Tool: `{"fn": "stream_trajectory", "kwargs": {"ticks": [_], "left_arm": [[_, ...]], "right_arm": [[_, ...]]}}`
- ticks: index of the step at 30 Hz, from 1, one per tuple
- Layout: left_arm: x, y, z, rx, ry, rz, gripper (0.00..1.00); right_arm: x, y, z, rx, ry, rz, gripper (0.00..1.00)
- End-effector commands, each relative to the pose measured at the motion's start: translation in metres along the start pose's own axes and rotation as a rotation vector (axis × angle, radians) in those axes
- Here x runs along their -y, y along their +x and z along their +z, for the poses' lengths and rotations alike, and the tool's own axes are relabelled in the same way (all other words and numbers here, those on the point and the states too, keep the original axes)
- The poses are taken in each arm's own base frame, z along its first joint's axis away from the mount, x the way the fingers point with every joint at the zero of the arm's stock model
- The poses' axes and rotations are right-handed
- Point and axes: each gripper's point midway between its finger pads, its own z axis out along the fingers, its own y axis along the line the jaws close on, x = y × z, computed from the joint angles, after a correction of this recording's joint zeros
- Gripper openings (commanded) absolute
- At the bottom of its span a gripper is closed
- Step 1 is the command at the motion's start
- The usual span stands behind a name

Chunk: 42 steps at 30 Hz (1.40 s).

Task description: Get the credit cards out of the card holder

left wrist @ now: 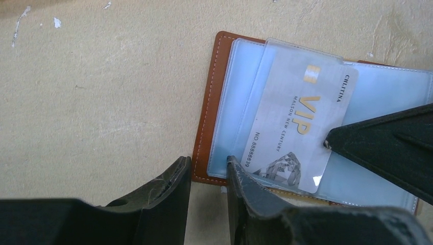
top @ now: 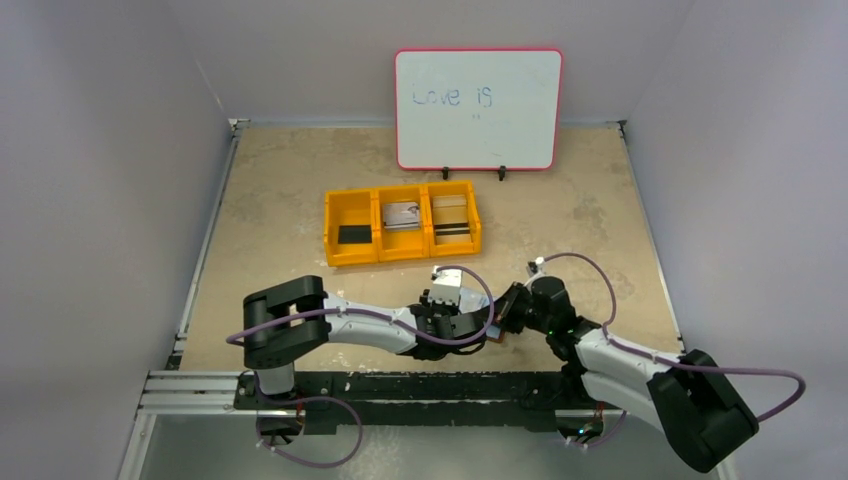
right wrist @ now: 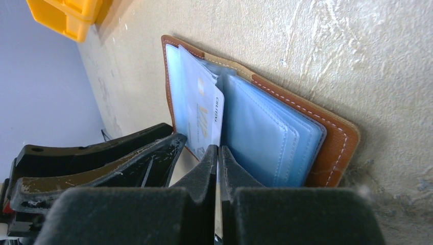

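The brown leather card holder lies open on the table, its clear sleeves facing up. A white VIP credit card sticks partly out of a sleeve. My right gripper is shut on the card's edge; its fingers enter the left wrist view from the right. My left gripper has its jaws a little apart at the holder's near corner, one finger resting on the sleeve. In the top view both grippers meet over the holder and hide most of it.
A yellow three-compartment bin stands behind the grippers, holding a black card, a grey card and a beige striped card. A whiteboard stands at the back. The bin's corner shows in the right wrist view.
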Motion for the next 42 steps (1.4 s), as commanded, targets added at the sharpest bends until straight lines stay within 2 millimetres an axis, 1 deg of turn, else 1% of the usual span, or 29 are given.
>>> {"fn": "stream_trajectory", "kwargs": {"ticks": [1,5,7,9,11,14,17,20,23,25,27,31,35,40,42], "left_arm": [[-0.045,0.048,0.011,-0.143,-0.115,0.125,0.29],[-0.044,0.047,0.011,-0.137,-0.11,0.106,0.28],[-0.042,0.044,0.01,-0.128,-0.104,0.098,0.28],[-0.039,0.039,0.008,-0.116,-0.091,0.086,0.29],[-0.034,0.032,0.005,-0.105,-0.069,0.071,0.29],[-0.024,0.02,-0.001,-0.085,-0.037,0.049,0.34],[-0.014,0.003,-0.009,-0.054,0.005,0.012,0.41],[-0.004,-0.022,-0.021,0.0,0.051,-0.021,0.45],[0.006,-0.042,-0.027,0.046,0.079,-0.028,0.48],[0.011,-0.052,-0.025,0.06,0.083,-0.024,0.52],[0.009,-0.059,-0.019,0.052,0.062,-0.006,0.53],[0.003,-0.065,-0.001,0.023,0.031,0.024,0.54],[0.01,-0.067,0.007,0.01,0.061,0.039,0.54],[0.022,-0.054,0.013,-0.041,0.112,0.093,0.54],[0.024,-0.05,0.014,-0.05,0.124,0.095,0.54]], "right_arm": [[0.01,0.007,-0.005,-0.016,0.024,0.014,0.0],[0.014,0.014,-0.011,-0.026,0.01,0.051,0.0],[0.014,0.011,-0.013,-0.005,0.015,0.045,0.0],[0.013,0.006,-0.015,0.014,0.027,0.023,0.0],[0.016,0.006,-0.016,0.012,0.054,0.009,0.0],[0.018,0.01,-0.014,-0.007,0.053,0.007,0.0],[0.014,0.008,-0.012,-0.013,0.041,0.004,0.0],[0.01,0.006,-0.009,-0.014,0.037,-0.014,0.0],[0.011,0.006,-0.005,-0.023,0.041,-0.026,0.0],[0.01,0.006,-0.004,-0.031,0.035,-0.033,0.0],[0.01,0.007,-0.002,-0.038,0.033,-0.039,0.0],[0.008,0.005,0.0,-0.036,0.031,-0.058,0.0],[0.005,0.002,0.002,-0.03,0.026,-0.075,0.0],[0.005,0.003,0.004,-0.043,0.023,-0.074,0.0],[0.005,0.004,0.005,-0.047,0.022,-0.074,0.0]]}}
